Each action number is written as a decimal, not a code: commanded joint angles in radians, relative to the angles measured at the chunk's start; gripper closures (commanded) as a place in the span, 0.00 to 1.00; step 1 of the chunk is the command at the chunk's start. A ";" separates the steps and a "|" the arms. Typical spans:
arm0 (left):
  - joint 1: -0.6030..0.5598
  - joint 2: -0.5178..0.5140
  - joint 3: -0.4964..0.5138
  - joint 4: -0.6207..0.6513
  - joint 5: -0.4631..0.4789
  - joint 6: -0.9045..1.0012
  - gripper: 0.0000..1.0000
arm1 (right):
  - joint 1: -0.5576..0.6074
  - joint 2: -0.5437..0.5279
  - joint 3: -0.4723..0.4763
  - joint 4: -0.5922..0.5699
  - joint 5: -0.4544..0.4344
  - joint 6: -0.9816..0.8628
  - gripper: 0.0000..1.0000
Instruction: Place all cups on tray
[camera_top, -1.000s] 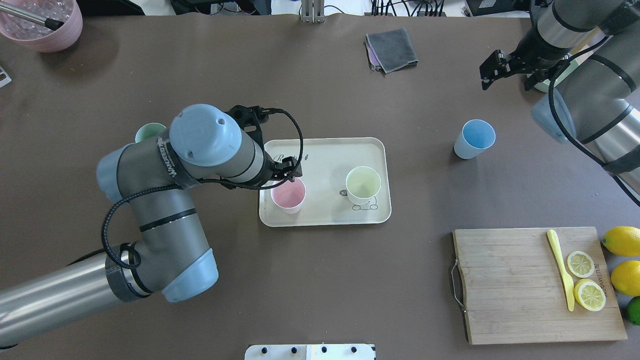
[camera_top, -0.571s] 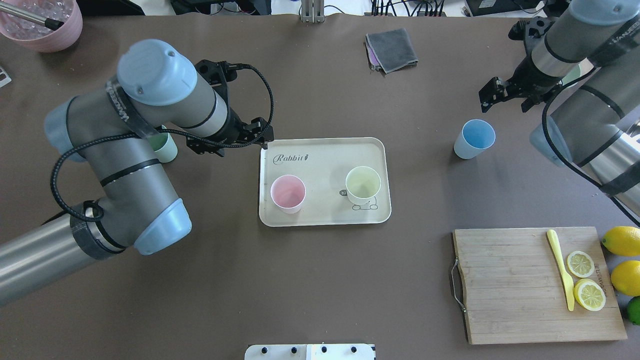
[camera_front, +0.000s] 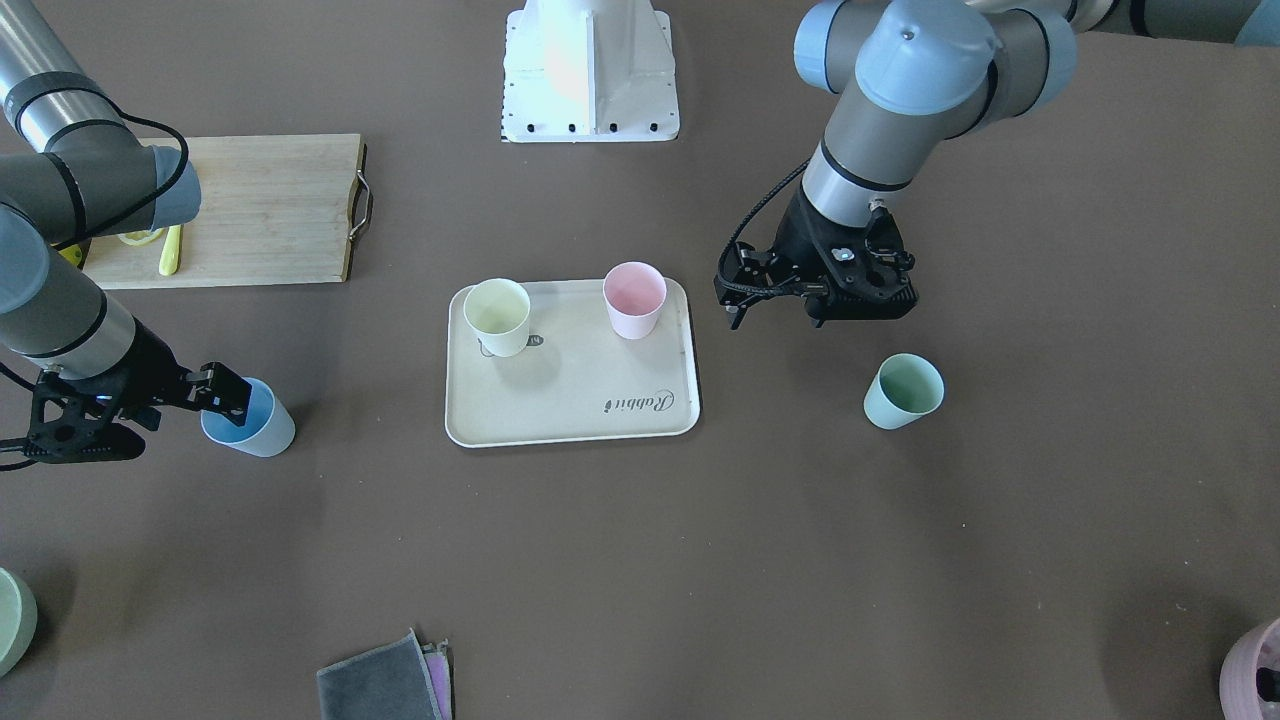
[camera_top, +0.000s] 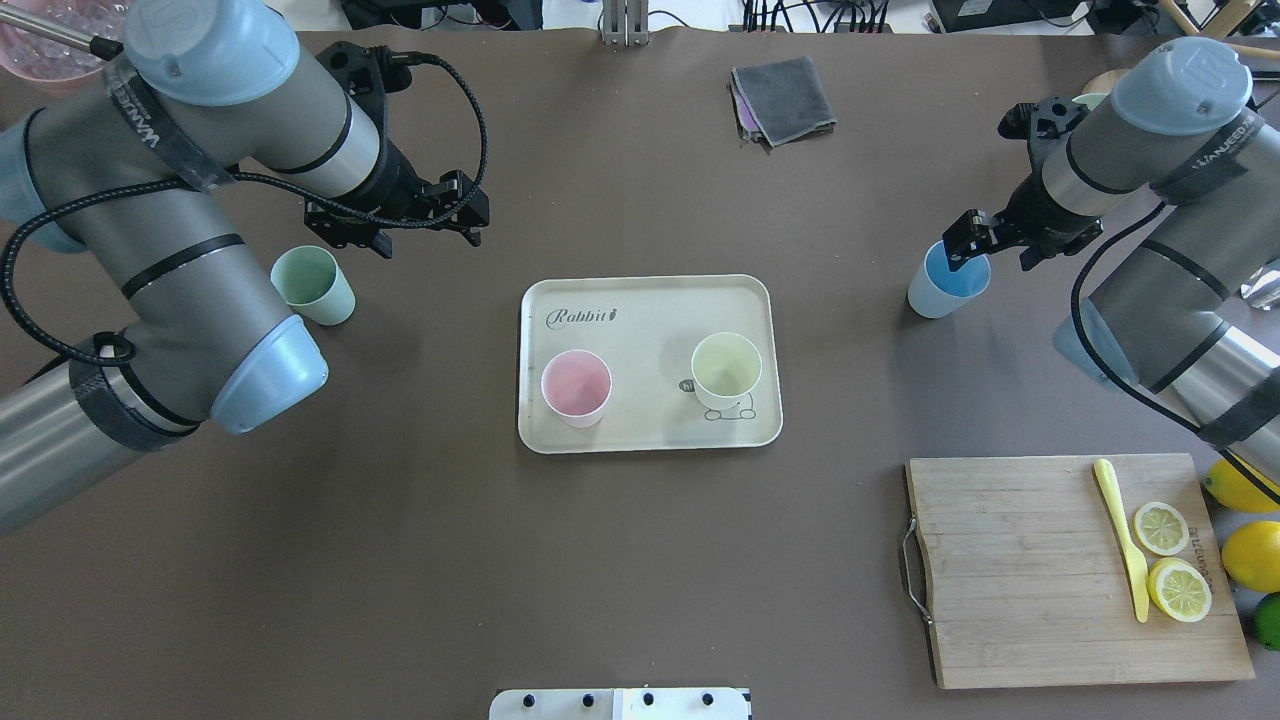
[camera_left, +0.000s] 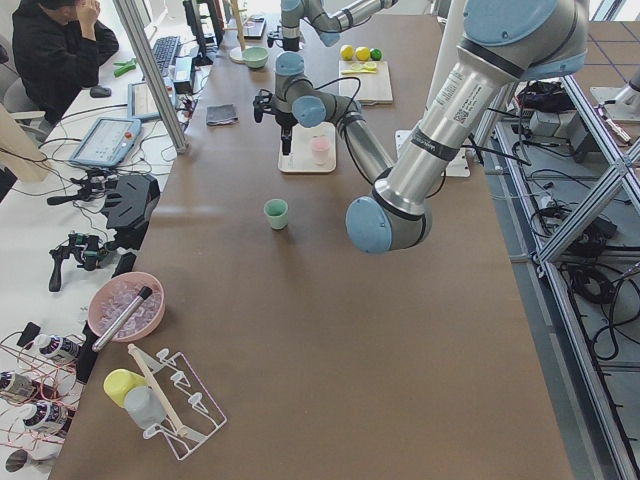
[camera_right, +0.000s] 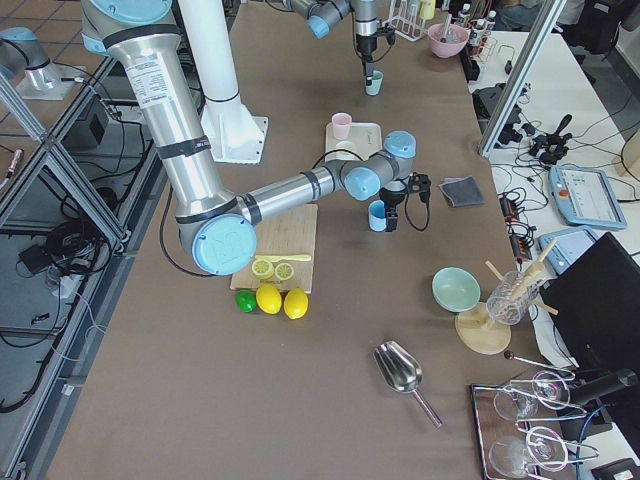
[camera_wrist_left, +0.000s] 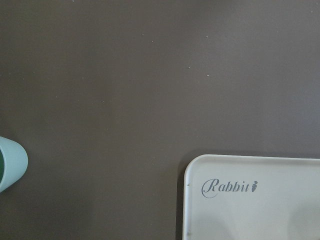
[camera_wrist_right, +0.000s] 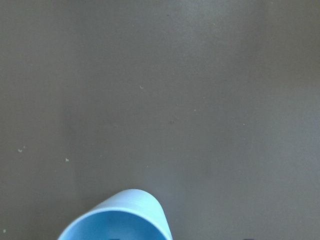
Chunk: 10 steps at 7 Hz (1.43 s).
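Observation:
The cream tray (camera_top: 650, 310) lies mid-table and holds the pink cup (camera_top: 576, 387) and the yellow cup (camera_top: 726, 370), both upright. The mint green cup (camera_top: 313, 285) stands on the table left of the tray. My left gripper (camera_top: 430, 235) is open and empty, above the table between the mint cup and the tray's far left corner. The light blue cup (camera_top: 945, 285) stands right of the tray. My right gripper (camera_top: 990, 255) is open, with one finger over the blue cup's rim. The right wrist view shows the blue cup (camera_wrist_right: 117, 217) at its bottom edge.
A wooden cutting board (camera_top: 1020, 570) with lemon slices and a yellow knife lies at the near right, with whole lemons (camera_top: 1245, 482) beside it. A folded grey cloth (camera_top: 783, 98) lies at the far middle. A mauve pot (camera_top: 30, 35) stands at the far left.
My left gripper has moved off the pink cup on the tray, away to the far left, empty. My right gripper has moved from the far right to the blue cup.

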 joint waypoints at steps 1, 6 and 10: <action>-0.077 0.037 0.011 -0.001 -0.004 0.146 0.05 | -0.019 -0.002 -0.010 0.001 -0.003 -0.001 1.00; -0.199 0.144 0.140 -0.041 -0.030 0.490 0.03 | 0.063 0.047 0.002 -0.040 0.118 0.001 1.00; -0.173 0.181 0.267 -0.288 -0.032 0.408 0.04 | 0.101 0.165 0.029 -0.190 0.176 0.003 1.00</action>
